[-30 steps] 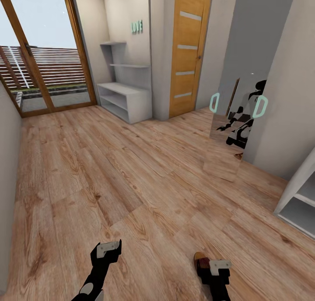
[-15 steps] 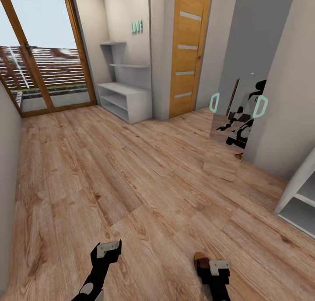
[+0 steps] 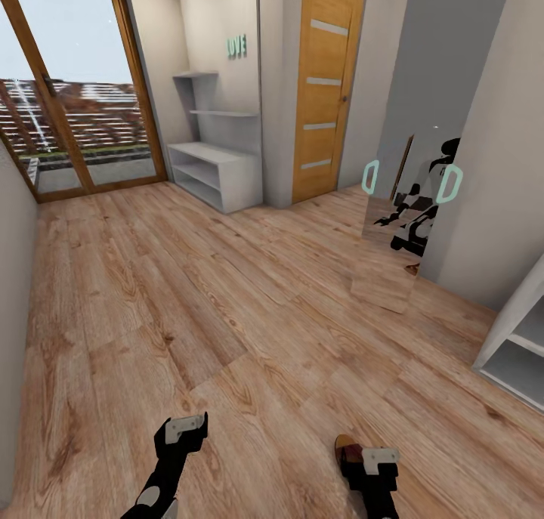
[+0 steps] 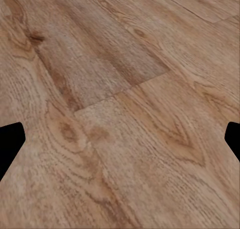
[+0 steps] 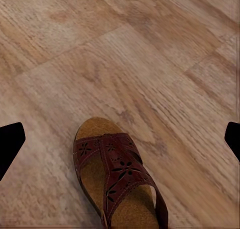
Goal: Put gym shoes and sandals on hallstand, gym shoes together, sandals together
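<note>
Wood-plank corridor floor (image 3: 227, 300). Left gripper (image 3: 185, 431) over bare planks, fingers spread wide, empty. Right gripper (image 3: 370, 462) grip state unclear; maroon sandal (image 5: 117, 181) beneath it. Pale hallstand (image 3: 215, 173) well beyond, beside orange door (image 3: 326, 88).

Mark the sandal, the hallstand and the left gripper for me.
sandal (image 5: 117, 181): right wrist view, on its patterned strap.
hallstand (image 3: 215, 153): head view, on its flat top.
left gripper (image 3: 186, 428): head view, midway between its fingertips.
</note>
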